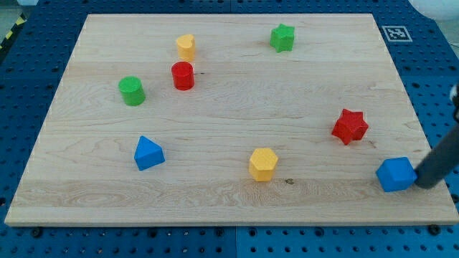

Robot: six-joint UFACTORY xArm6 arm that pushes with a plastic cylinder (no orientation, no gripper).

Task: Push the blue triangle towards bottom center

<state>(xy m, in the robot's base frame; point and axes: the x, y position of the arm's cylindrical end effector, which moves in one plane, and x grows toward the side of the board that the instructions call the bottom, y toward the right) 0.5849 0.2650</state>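
The blue triangle (148, 153) lies on the wooden board (229, 93) at the lower left. My tip (423, 183) is at the far lower right, at the board's right edge, touching or nearly touching the right side of a blue cube (396, 174). The rod slants up to the right and leaves the view. The tip is far to the right of the blue triangle.
A yellow hexagon block (263, 164) sits at the bottom centre. A red star (349, 126) is at the right. A green star (282, 37), a yellow heart-shaped block (186, 46), a red cylinder (183, 75) and a green cylinder (132, 91) lie in the upper part.
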